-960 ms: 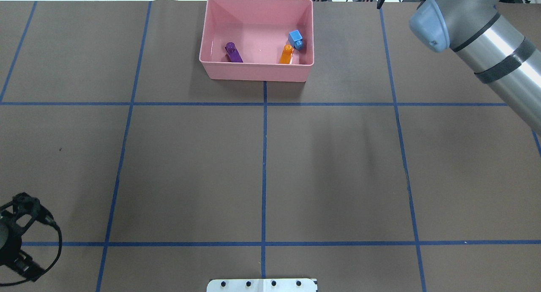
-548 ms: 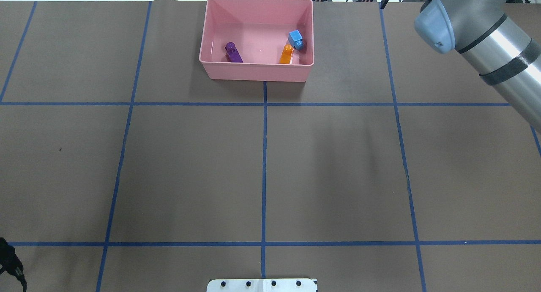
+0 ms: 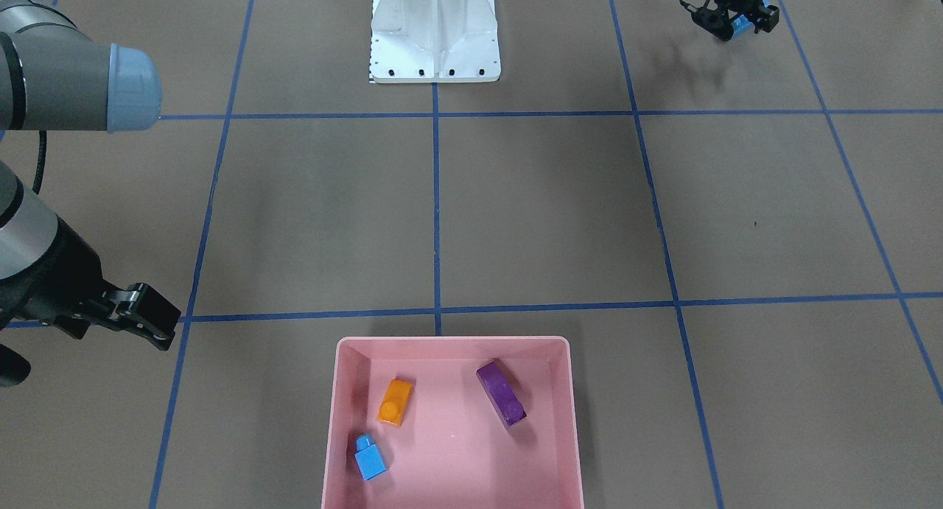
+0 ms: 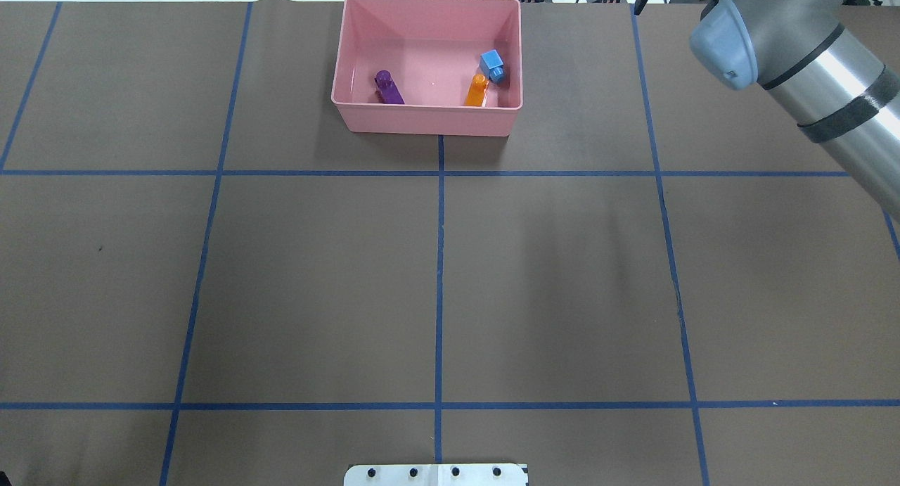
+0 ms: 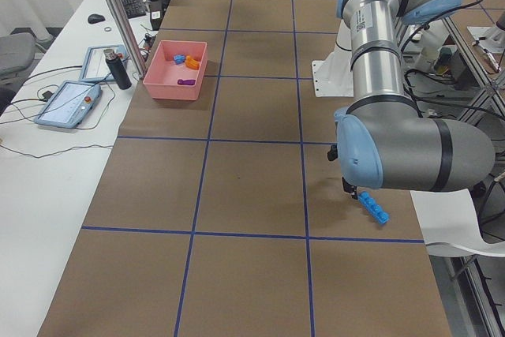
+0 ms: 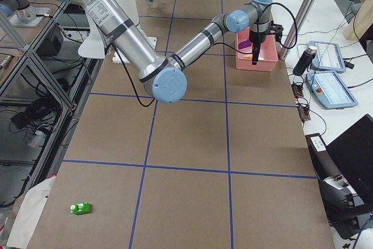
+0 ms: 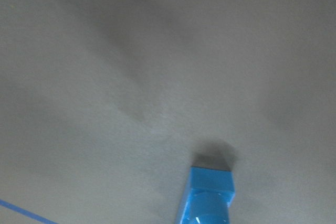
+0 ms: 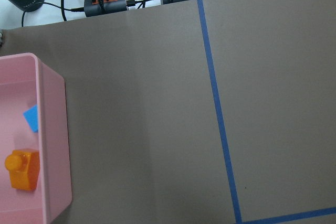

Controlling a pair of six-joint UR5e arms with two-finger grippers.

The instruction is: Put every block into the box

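Three bricks (image 3: 394,402) lie in the pink box (image 3: 449,339) beside my right gripper (image 3: 156,322); its jaws are open. My left gripper (image 3: 733,23) is open above the blue bar (image 5: 374,210) on the brown, blue-taped table (image 4: 562,261), now gone from overhead view.

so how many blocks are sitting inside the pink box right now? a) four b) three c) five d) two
b: the box holds only the orange block, the purple block and the small blue block.
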